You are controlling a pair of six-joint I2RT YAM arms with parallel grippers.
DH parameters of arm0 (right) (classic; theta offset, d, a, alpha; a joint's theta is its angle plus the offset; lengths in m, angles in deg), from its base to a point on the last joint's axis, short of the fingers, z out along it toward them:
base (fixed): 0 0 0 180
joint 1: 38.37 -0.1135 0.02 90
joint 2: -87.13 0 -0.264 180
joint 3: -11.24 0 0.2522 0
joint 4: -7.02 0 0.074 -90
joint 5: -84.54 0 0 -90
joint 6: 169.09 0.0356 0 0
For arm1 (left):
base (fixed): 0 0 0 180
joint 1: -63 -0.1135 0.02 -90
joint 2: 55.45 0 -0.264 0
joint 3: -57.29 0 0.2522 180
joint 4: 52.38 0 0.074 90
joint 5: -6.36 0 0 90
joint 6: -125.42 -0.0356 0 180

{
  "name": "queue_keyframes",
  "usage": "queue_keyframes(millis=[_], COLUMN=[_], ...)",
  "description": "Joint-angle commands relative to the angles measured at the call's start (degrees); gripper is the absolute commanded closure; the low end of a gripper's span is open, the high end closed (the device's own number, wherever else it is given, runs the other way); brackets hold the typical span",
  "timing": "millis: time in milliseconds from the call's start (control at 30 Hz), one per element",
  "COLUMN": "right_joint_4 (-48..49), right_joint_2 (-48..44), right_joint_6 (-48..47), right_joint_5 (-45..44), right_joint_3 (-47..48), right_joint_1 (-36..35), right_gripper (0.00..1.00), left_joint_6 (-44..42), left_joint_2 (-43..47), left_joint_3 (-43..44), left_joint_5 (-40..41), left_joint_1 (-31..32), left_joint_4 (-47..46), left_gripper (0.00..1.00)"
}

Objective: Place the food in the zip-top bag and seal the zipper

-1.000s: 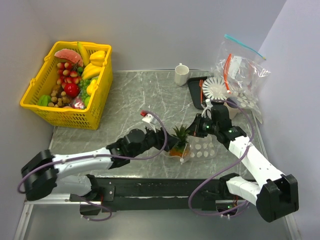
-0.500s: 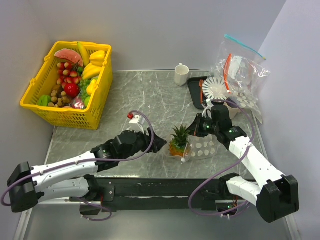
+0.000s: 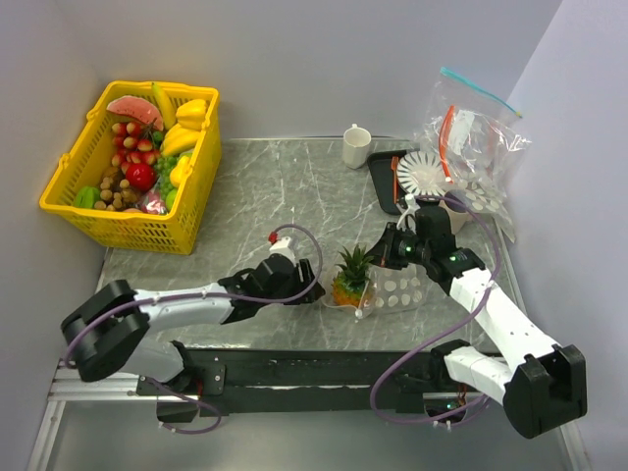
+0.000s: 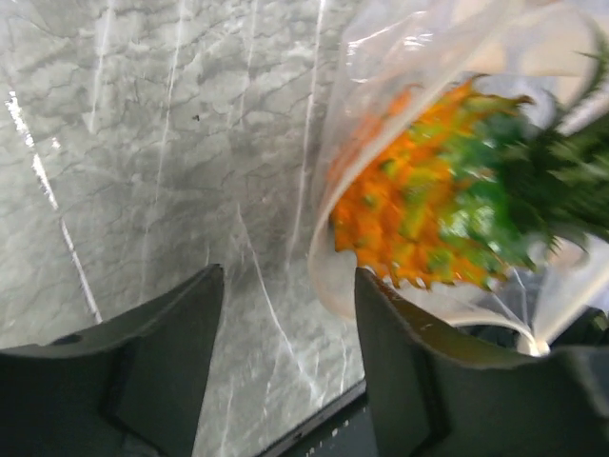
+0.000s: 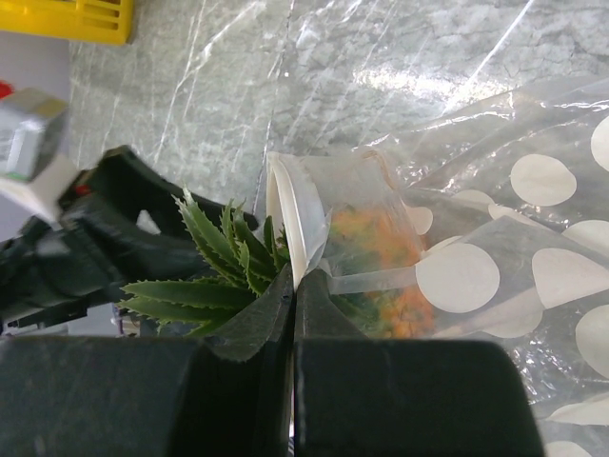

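The orange-yellow pineapple (image 3: 345, 287) lies with its body inside the mouth of the dotted zip-top bag (image 3: 400, 290), and its green crown sticks out. My right gripper (image 3: 386, 257) is shut on the bag's whitish zipper strip (image 5: 282, 221) and holds the mouth up; in the right wrist view (image 5: 292, 276) the jaws are pressed together on that edge. My left gripper (image 3: 316, 291) is open and empty just left of the pineapple (image 4: 409, 219), with its jaws (image 4: 285, 295) apart over bare table. The strawberries (image 3: 132, 142) and the apple (image 3: 140, 175) lie in the yellow basket (image 3: 147, 231).
The basket at the far left also holds bananas, a watermelon slice and other toy food. A white mug (image 3: 356, 145), a black tray (image 3: 381, 177) and a heap of other clear bags (image 3: 471, 137) stand at the back right. The table's front edge lies just below the bag.
My left gripper came down toward the table, empty, its jaws now closing. The pineapple stays in the bag's mouth. The right gripper has not moved.
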Motion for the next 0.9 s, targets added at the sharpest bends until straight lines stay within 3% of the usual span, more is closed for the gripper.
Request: queue_keyframes(millis=[0, 67, 200, 367, 500, 633, 733, 867], right_joint_4=[1.14, 1.14, 0.61, 0.35, -0.44, -2.64, -5.45, -8.61], right_joint_2=[-2.07, -2.24, -2.07, -2.33, -2.6, -2.6, -2.33, -1.81], right_joint_6=[0.05, 0.14, -0.3, -0.48, -0.74, -1.18, -1.79, -1.97], right_joint_5=[-0.59, -0.59, -0.5, -0.68, -1.2, -2.61, -3.93, -4.72], right_joint_3=[0.49, 0.32, 0.49, 0.41, 0.41, 1.37, 3.48, 7.95], right_joint_1=[0.07, 0.07, 0.07, 0.07, 0.16, 0.16, 0.16, 0.25], right_gripper=[0.99, 0.99, 0.99, 0.99, 1.0, 1.0, 1.0, 1.0], left_joint_6=[0.86, 1.39, 2.18, 2.01, 0.78, -3.17, -6.6, -11.95], left_joint_2=[-4.17, -6.02, -8.22, -9.54, -9.45, -5.43, -0.95, 3.28], left_joint_3=[3.29, 3.29, 2.94, 4.25, 6.09, 11.27, 16.19, 25.94], left_joint_5=[-3.19, -3.98, -5.12, -5.65, -5.74, -1.97, -3.8, -8.45], left_joint_1=[-0.44, -0.36, -0.44, -0.45, -0.36, -0.62, -2.29, -6.32], left_joint_4=[-5.04, -6.79, -10.31, -11.19, -12.61, -1.75, 4.42, 19.51], left_gripper=[0.41, 0.42, 0.57, 0.67, 0.99, 0.99, 0.99, 0.99])
